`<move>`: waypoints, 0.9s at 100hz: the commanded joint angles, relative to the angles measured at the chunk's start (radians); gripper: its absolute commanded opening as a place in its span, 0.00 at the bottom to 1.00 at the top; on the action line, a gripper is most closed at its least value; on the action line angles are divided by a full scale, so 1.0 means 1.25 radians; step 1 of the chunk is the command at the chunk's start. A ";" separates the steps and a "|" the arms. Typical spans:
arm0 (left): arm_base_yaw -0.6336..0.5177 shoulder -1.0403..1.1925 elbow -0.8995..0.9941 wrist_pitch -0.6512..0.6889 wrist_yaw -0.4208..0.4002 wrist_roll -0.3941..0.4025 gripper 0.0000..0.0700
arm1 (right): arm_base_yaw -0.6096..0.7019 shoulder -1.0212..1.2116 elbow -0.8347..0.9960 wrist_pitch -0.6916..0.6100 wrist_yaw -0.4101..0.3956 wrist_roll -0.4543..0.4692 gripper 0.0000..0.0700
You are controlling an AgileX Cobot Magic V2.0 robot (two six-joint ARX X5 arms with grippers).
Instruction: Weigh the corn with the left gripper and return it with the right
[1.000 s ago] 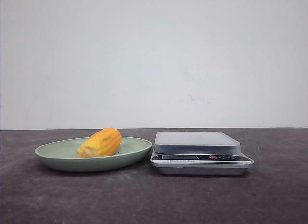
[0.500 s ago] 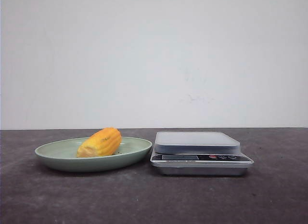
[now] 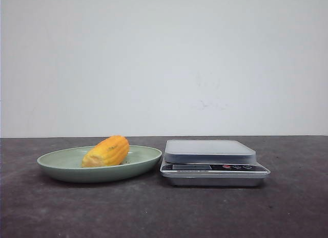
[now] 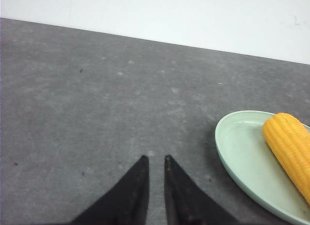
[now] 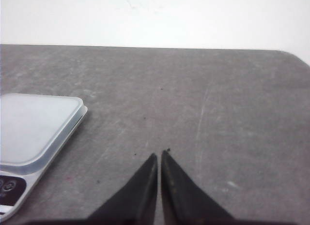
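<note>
The corn, a stubby yellow-orange cob, lies in a pale green plate on the left of the dark table. In the left wrist view the corn lies in the plate, off to one side of my left gripper. That gripper hangs over bare table, well apart from the plate, its black fingers drawn together with only a narrow slit and nothing between them. My right gripper is shut and empty over bare table beside the scale. Neither gripper shows in the front view.
A silver kitchen scale with a flat platform and front buttons stands just right of the plate, almost touching its rim. A white wall runs along the table's far edge.
</note>
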 commanded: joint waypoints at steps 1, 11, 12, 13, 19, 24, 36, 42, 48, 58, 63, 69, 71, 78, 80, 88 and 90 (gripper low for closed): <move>0.002 -0.001 -0.014 -0.005 0.000 0.004 0.02 | -0.001 -0.002 -0.002 -0.015 -0.001 0.070 0.01; 0.002 -0.001 -0.014 -0.005 0.000 0.002 0.02 | -0.001 -0.002 -0.001 -0.015 -0.002 0.071 0.01; 0.002 -0.001 -0.014 -0.004 0.000 0.000 0.02 | -0.001 -0.002 -0.001 -0.015 -0.002 0.071 0.01; 0.002 -0.001 -0.014 -0.004 0.000 -0.001 0.02 | -0.001 -0.002 -0.001 -0.015 -0.002 0.071 0.01; 0.002 -0.001 -0.014 -0.004 0.000 -0.013 0.02 | -0.001 -0.002 -0.001 -0.015 -0.001 0.084 0.01; 0.001 -0.001 -0.008 -0.005 0.000 -0.048 0.02 | -0.001 -0.002 0.000 -0.015 -0.002 0.107 0.01; -0.004 0.009 0.045 -0.013 0.000 -0.105 0.02 | -0.001 -0.001 0.041 -0.048 0.003 0.160 0.01; -0.005 0.026 0.092 -0.016 -0.004 -0.137 0.02 | -0.001 0.007 0.082 -0.049 0.016 0.204 0.00; -0.005 0.062 0.149 -0.016 -0.009 -0.173 0.02 | -0.001 0.031 0.139 -0.056 0.029 0.223 0.00; -0.005 0.162 0.269 -0.029 -0.008 -0.181 0.02 | -0.001 0.115 0.257 -0.080 0.028 0.217 0.00; -0.005 0.225 0.341 -0.044 -0.005 -0.171 0.02 | -0.001 0.160 0.311 -0.097 0.027 0.202 0.01; -0.005 0.301 0.440 -0.074 0.001 -0.139 0.02 | -0.001 0.228 0.387 -0.121 0.021 0.190 0.01; -0.005 0.324 0.473 -0.086 0.001 -0.128 0.02 | -0.001 0.242 0.404 -0.126 0.019 0.190 0.01; -0.005 0.404 0.592 -0.143 0.013 -0.086 0.02 | 0.000 0.305 0.479 -0.146 -0.006 0.179 0.01; -0.005 0.425 0.625 -0.162 0.021 -0.073 0.02 | 0.001 0.320 0.500 -0.153 -0.015 0.173 0.01; -0.005 0.498 0.742 -0.241 0.046 -0.043 0.18 | 0.012 0.373 0.576 -0.186 -0.028 0.144 0.14; -0.005 0.514 0.766 -0.259 0.052 -0.042 0.28 | 0.016 0.385 0.592 -0.193 -0.028 0.138 0.23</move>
